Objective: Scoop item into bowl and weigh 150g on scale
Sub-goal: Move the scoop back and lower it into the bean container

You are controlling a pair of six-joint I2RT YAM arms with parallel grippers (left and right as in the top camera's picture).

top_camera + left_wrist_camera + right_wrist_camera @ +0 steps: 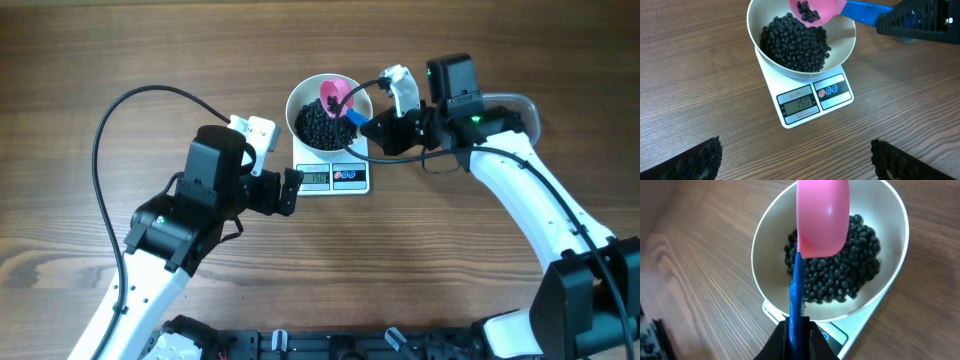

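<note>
The white bowl stands on the small white scale at the table's middle, holding a dark heap of the black bead item. The scale's display is lit with digits. My right gripper is shut on the blue handle of a pink scoop, which hangs over the bowl's right rim with a few beads in it. My left gripper is open over bare wood just to the left of the scale, nothing between its fingers.
A clear plastic tub's rim shows behind my right arm at the right. Black cable loops over the table to the left. The rig's black frame runs along the front edge.
</note>
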